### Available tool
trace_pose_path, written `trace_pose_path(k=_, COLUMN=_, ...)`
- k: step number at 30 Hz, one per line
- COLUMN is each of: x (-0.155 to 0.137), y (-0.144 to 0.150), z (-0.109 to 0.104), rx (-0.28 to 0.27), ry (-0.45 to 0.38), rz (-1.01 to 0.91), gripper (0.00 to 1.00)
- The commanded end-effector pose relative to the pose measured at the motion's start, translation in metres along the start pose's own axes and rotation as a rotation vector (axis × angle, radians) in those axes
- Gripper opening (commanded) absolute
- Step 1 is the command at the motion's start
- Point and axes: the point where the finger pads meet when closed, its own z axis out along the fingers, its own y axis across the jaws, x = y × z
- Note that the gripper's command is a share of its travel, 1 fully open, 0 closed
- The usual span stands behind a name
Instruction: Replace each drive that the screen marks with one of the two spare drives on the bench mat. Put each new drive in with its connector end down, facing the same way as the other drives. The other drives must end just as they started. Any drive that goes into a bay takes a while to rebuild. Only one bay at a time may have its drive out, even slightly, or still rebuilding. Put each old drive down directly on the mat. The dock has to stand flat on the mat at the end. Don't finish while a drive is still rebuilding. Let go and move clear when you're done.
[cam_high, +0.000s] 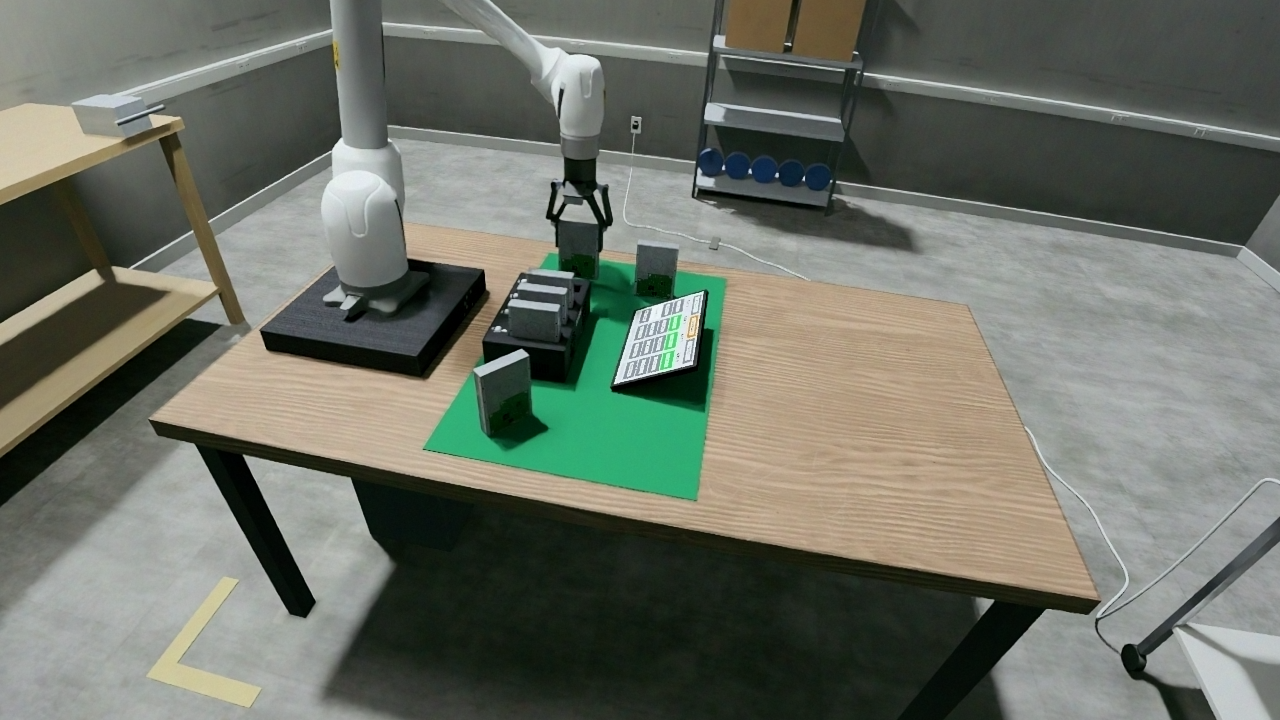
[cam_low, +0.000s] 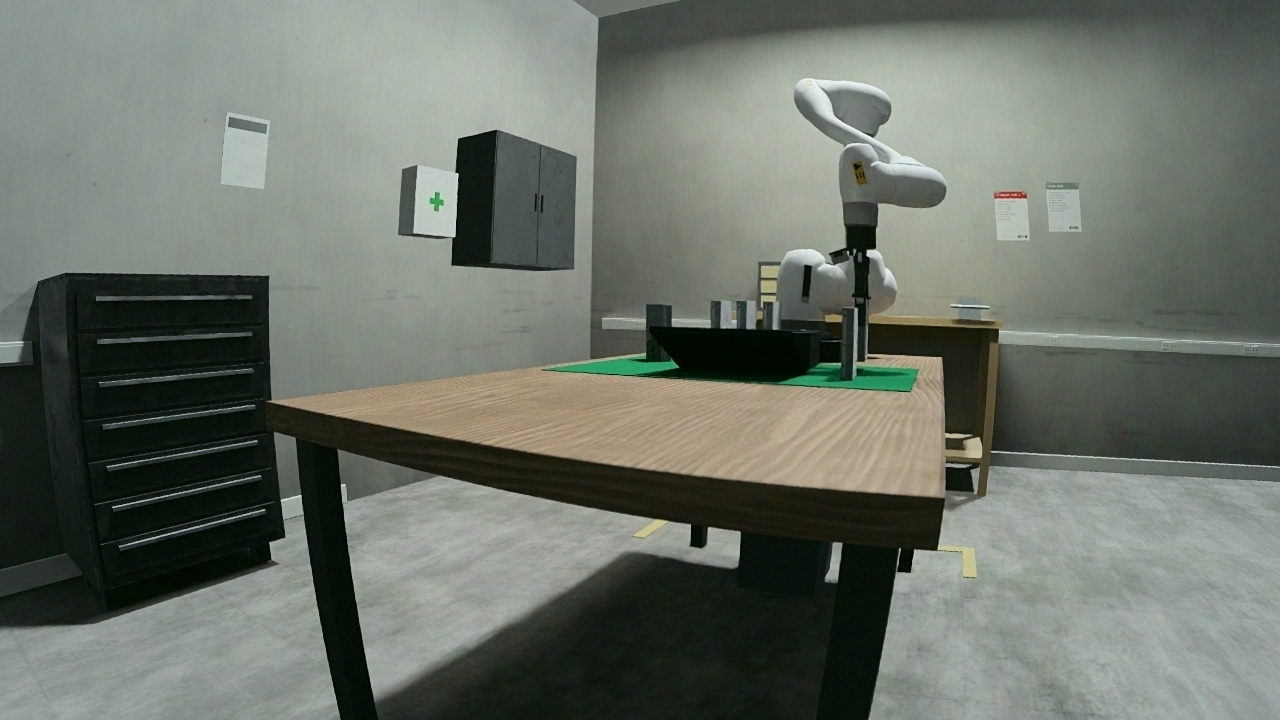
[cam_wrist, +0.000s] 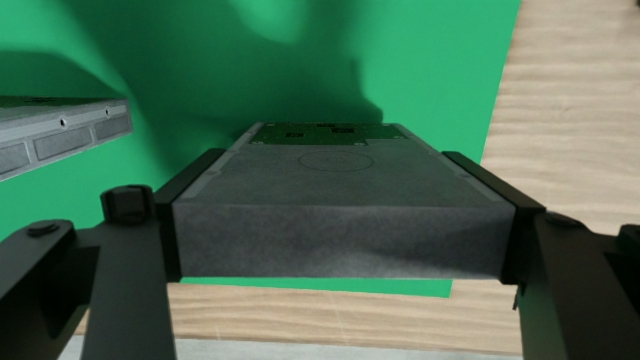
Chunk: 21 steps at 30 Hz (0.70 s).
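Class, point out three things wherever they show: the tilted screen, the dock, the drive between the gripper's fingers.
Tilted screen (cam_high: 660, 342) (cam_low: 735, 351): top, display face; exterior, back.
Dock (cam_high: 528, 354): top, front wall.
Gripped drive (cam_high: 579, 243) (cam_wrist: 345, 240): top, broad face; wrist, upper edge.
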Motion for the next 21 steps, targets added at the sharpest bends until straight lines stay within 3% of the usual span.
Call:
trace_pose_path(k=1, x=-0.0002, y=-0.0003, z=0.0004, rx=0.001, ry=-0.001, rz=0.0, gripper=0.1)
trace_pose_path(k=21, x=-0.0003, y=-0.0003, z=0.0083, rx=0.001, ry=-0.001, rz=0.0, gripper=0.1)
